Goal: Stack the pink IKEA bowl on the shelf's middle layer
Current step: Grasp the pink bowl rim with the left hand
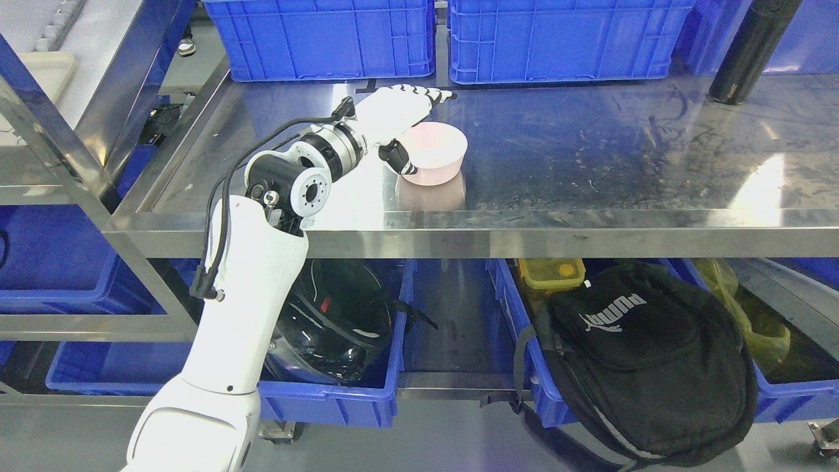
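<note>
A pink bowl (438,160) sits upright on the steel middle shelf (590,170), left of its middle, with its reflection showing on the metal below it. My left hand (418,126) reaches in from the lower left and is at the bowl's left rim. Its fingers (419,97) are stretched out straight past the bowl's far-left edge. The black-tipped thumb lies against the bowl's near-left side. The hand is open and does not close around the bowl. The right arm is out of view.
Two blue crates (328,36) (564,36) stand at the back of the shelf, with a black cylinder (750,52) at the back right. On the layer below are blue bins, a black helmet (334,328) and a black backpack (645,354).
</note>
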Robot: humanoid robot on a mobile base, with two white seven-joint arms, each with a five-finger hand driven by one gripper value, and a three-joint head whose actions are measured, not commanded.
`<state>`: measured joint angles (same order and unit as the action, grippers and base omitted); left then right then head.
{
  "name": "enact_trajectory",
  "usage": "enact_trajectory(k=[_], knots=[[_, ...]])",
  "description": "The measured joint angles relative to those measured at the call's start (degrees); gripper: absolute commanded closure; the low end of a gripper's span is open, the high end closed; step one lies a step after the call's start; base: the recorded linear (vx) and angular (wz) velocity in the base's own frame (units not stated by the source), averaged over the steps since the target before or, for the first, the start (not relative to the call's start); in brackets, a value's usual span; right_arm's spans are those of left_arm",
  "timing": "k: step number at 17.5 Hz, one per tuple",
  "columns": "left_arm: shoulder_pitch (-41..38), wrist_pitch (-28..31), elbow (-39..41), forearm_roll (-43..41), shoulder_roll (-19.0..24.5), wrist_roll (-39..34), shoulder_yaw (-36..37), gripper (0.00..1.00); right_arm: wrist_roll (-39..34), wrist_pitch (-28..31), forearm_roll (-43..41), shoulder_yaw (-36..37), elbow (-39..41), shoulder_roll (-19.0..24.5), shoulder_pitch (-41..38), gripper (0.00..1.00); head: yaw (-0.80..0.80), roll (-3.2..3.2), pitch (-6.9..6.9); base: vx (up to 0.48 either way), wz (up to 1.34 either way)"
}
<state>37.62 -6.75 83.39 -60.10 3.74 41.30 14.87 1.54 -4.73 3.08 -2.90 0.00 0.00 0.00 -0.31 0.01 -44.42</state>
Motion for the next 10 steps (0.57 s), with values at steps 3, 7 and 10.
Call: enact_trajectory(k=[3, 7, 10], knots=[[1.33, 0.21, -2.76, -2.39, -0.94, 0.14, 0.8, 0.04, 0.0, -0.01, 0.0, 0.0, 0.0, 0.0, 0.0, 0.0, 0.0, 0.0, 0.0, 0.0, 0.0], [2.31, 2.14, -6.02, -4.22, -1.86, 0.22, 1.76, 0.09, 0.0, -0.01, 0.0, 0.0, 0.0, 0.0, 0.0, 0.0, 0.0, 0.0, 0.0, 0.0, 0.0], [2.7, 2.45, -8.12, -4.62, -2.41, 0.42, 2.52, 0.13, 0.0, -0.01, 0.0, 0.0, 0.0, 0.0, 0.0, 0.0, 0.0, 0.0, 0.0, 0.0, 0.0]])
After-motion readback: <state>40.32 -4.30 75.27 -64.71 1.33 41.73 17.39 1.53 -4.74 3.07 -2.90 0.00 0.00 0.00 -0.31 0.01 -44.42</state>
